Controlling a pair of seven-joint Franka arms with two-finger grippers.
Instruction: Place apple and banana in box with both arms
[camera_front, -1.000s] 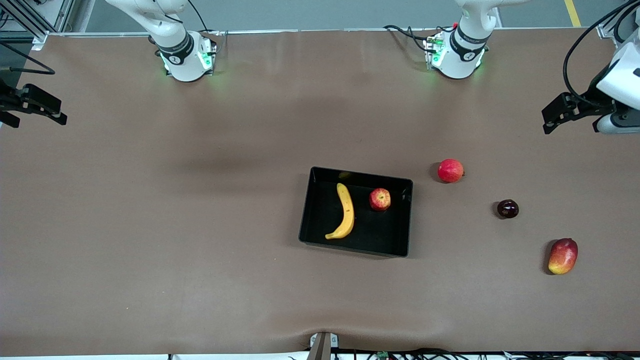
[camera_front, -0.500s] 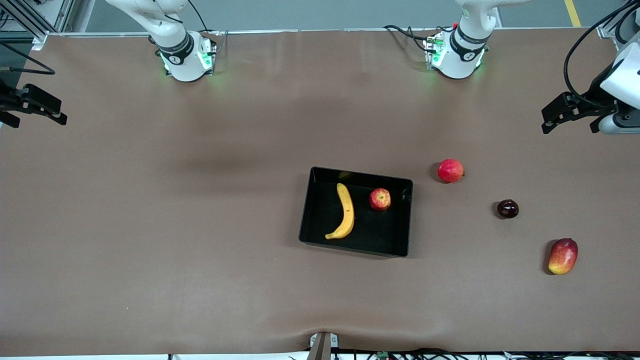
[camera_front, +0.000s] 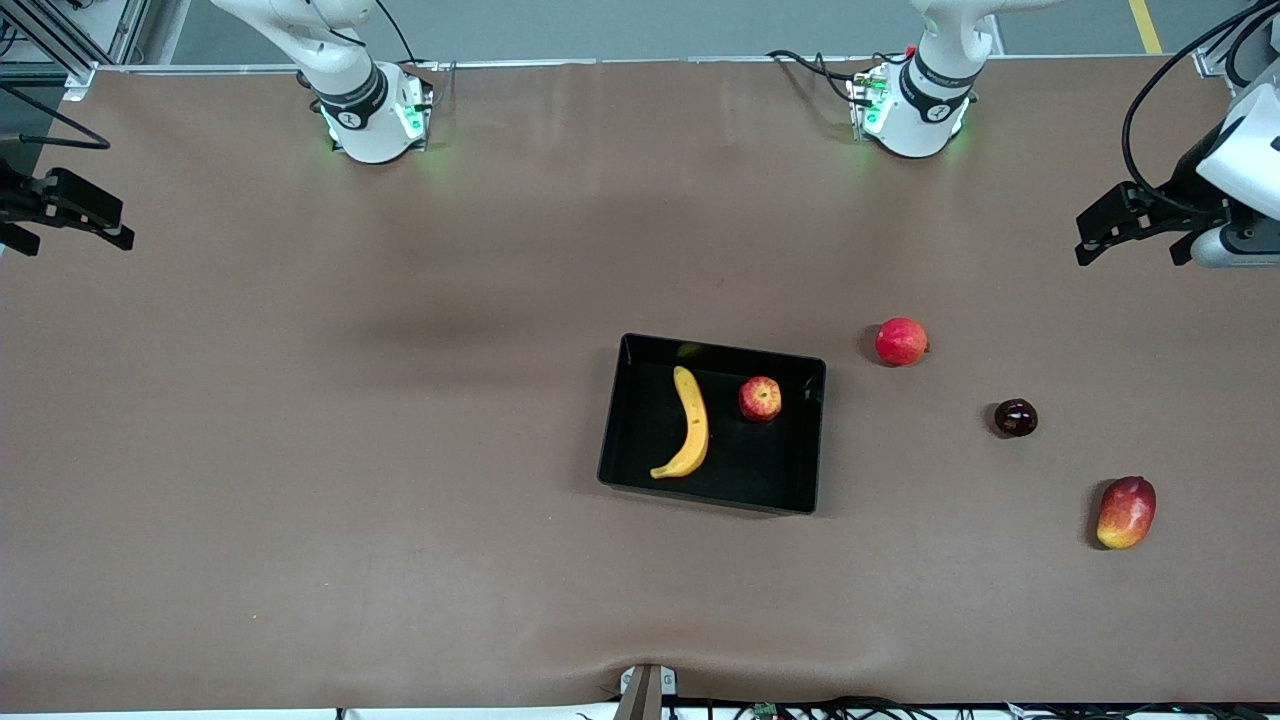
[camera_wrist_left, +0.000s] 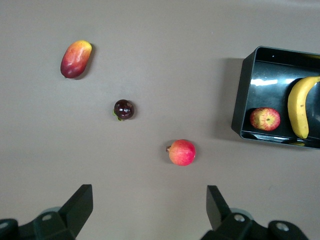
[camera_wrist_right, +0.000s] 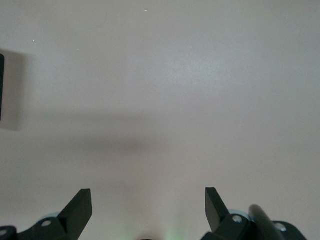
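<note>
Mid-table, the box (camera_front: 640, 465) holds the banana (camera_front: 688, 424) and the apple (camera_front: 760, 398), side by side but apart. Up at the table's two ends, the right gripper (camera_front: 70, 215) and left gripper (camera_front: 1130, 222) hang wide open, empty.

Robot test bench in a lab or workshop

Two white arm bases (camera_front: 375, 120) (camera_front: 910, 115) with green status lights are bolted along one long edge of a wide table (camera_front: 300, 450) covered in brown matting. Loose black cables (camera_front: 810, 65) trail beside them, aluminium framing (camera_front: 60, 40) stands at one corner, and grey painted floor with a yellow line (camera_front: 1145, 25) lies past the edge.
</note>
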